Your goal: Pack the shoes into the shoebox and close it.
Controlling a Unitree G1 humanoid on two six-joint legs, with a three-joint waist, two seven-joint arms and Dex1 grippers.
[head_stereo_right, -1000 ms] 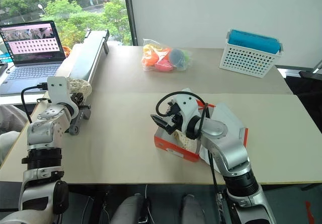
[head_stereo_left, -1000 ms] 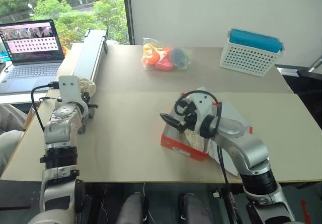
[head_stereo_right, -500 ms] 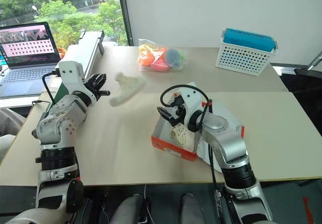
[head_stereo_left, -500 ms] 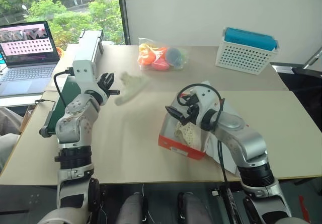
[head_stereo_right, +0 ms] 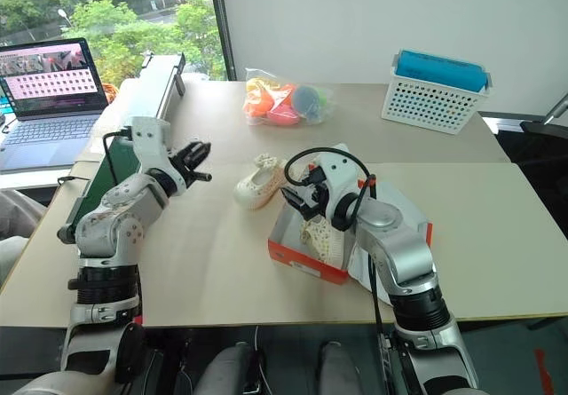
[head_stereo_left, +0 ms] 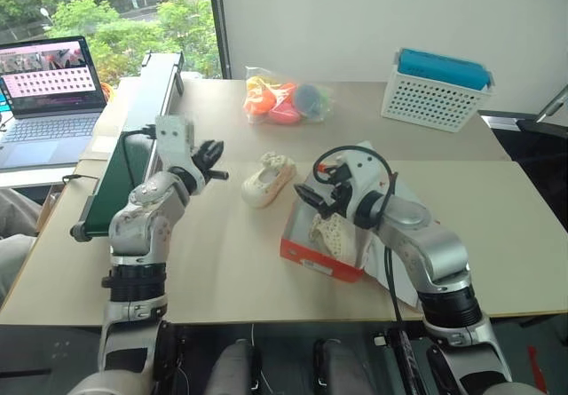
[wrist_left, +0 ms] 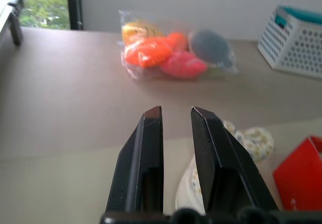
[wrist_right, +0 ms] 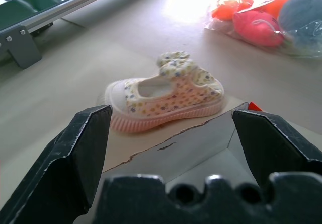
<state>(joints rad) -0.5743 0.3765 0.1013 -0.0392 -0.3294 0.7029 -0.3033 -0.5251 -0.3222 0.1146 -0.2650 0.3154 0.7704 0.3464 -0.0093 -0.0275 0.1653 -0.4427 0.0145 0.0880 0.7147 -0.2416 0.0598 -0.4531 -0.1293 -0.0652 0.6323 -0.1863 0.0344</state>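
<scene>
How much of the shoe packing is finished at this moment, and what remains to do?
Done: one shoe lies inside the open shoebox. In hand: nothing is held. The second shoe sits on the table beside the box, between the left tool, nearly closed and empty, and the right tool, wide open over the box. Left: put that shoe in and close the lid.

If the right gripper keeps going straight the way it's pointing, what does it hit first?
Most likely the shoe on the table. The open right gripper points over the left edge of the shoebox straight at it, with nothing visible between. Depth is unclear, so it may pass just above the shoe.
</scene>
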